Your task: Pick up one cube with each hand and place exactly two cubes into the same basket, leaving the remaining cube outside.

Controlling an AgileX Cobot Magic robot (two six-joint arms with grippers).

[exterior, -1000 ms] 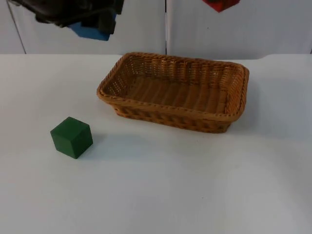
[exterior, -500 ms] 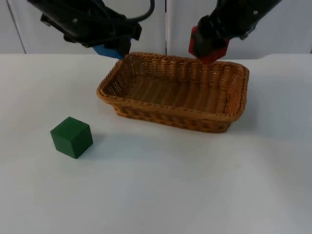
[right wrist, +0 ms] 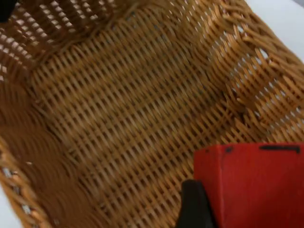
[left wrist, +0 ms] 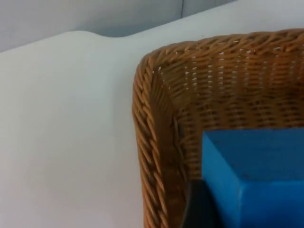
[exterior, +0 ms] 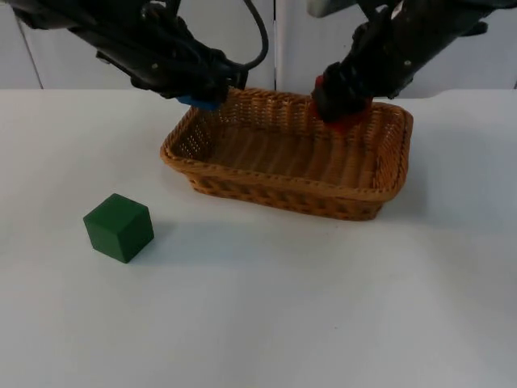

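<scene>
A brown wicker basket (exterior: 380, 192) stands at the table's middle back. My left gripper (exterior: 203, 94) is shut on a blue cube (exterior: 200, 103) just above the basket's back left corner; the left wrist view has the blue cube (left wrist: 256, 175) over the basket's corner (left wrist: 152, 142). Over the back right part of the basket, my right gripper (exterior: 339, 109) is shut on a red cube (exterior: 346, 120); in the right wrist view the red cube (right wrist: 254, 185) hangs above the woven floor (right wrist: 118, 109). A green cube (exterior: 119, 227) rests on the table, left of the basket and nearer the front.
White table top (exterior: 275, 307) extends in front of the basket. The grey partition wall (exterior: 283, 40) closes off the back edge behind both arms.
Both arms have come down from the upper edge toward the basket, carrying the blue and red cubes. The red cube now hangs inside the rim's outline. The green cube has not moved.
</scene>
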